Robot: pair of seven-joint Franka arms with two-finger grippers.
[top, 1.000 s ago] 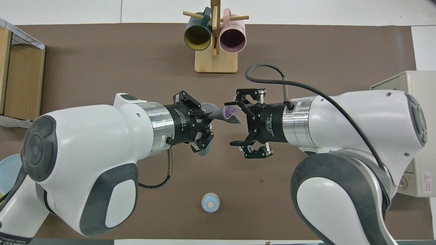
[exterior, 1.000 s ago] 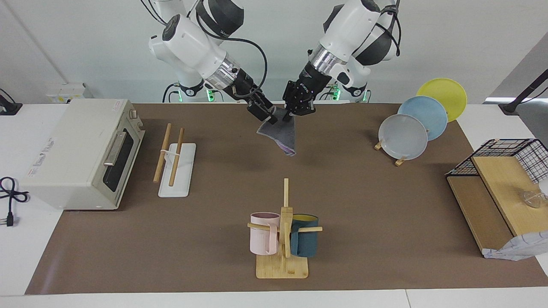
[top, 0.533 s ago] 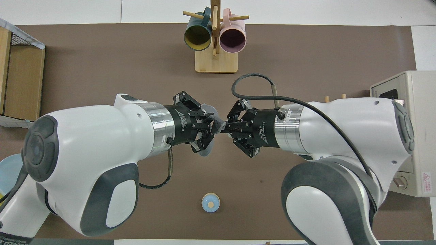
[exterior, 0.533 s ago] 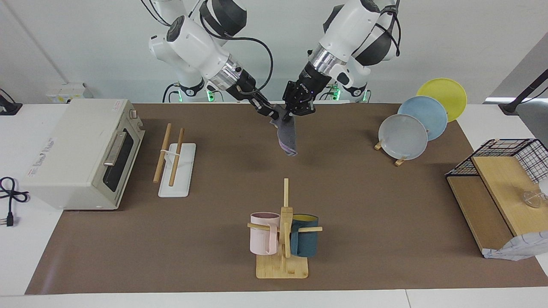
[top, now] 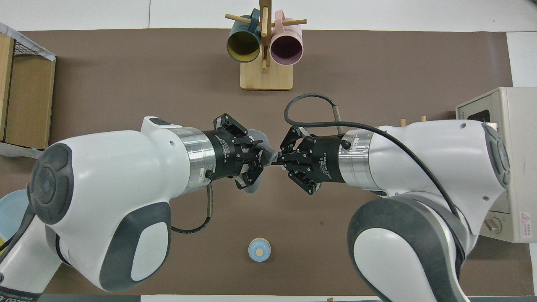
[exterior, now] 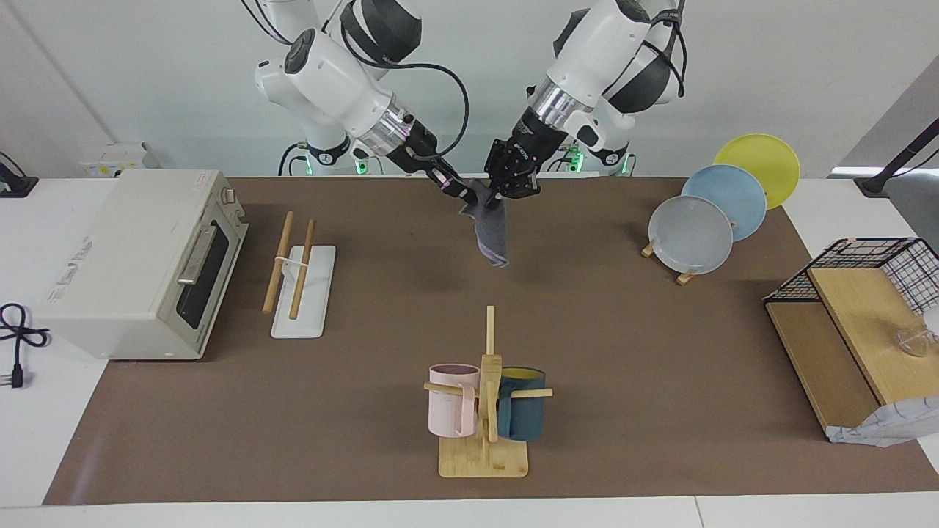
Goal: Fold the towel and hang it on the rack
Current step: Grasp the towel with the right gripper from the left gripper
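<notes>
i am pinching the grey towel [exterior: 491, 231] in the air with both my left gripper [exterior: 501, 192] and right gripper [exterior: 463, 196], jaws clamping its top edge, over the bench [exterior: 623, 345], the rack [exterior: 297, 275] well apart beside the oven [exterior: 139, 260].

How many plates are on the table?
3, leaning in a row on a small wooden stand at the left arm's end of the table: a grey plate, a blue plate and a yellow plate, each nearer the robots than the last.
</notes>
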